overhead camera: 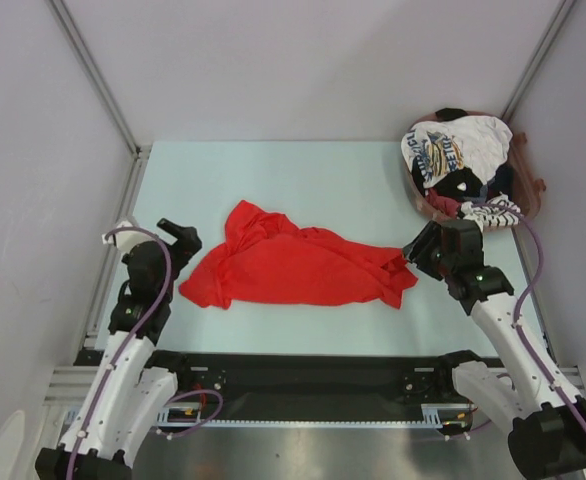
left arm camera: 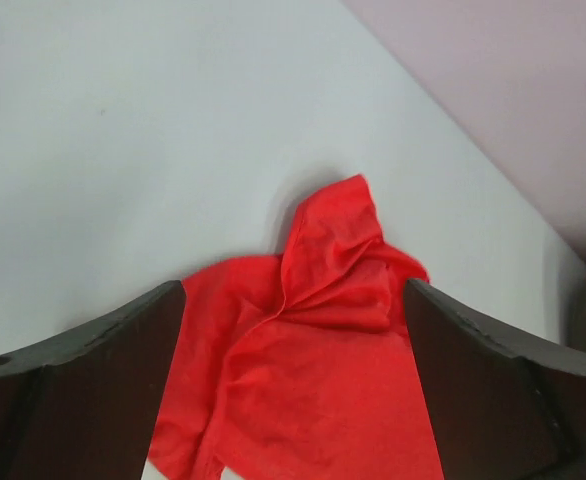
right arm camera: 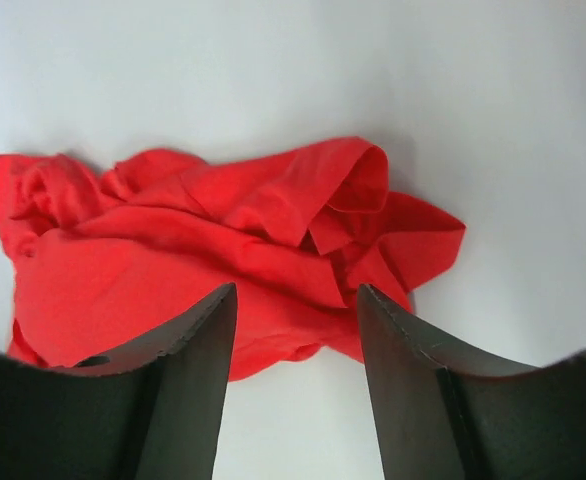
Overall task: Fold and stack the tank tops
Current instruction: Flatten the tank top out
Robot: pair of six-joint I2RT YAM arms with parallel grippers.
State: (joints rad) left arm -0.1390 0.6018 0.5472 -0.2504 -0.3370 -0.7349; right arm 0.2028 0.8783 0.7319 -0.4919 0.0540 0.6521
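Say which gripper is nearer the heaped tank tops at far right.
Right. The right gripper hangs just short of the heap; the left gripper is across the table, beyond the red tank top.

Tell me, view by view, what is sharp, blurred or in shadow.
Top view: even soft light, all sharp, and the red top casts barely any shadow. Left wrist: the top is fairly sharp, with a soft shadow behind its raised fold, and the fingers are dark and blurred. Right wrist: folds crisp, fingers dark and soft-edged.
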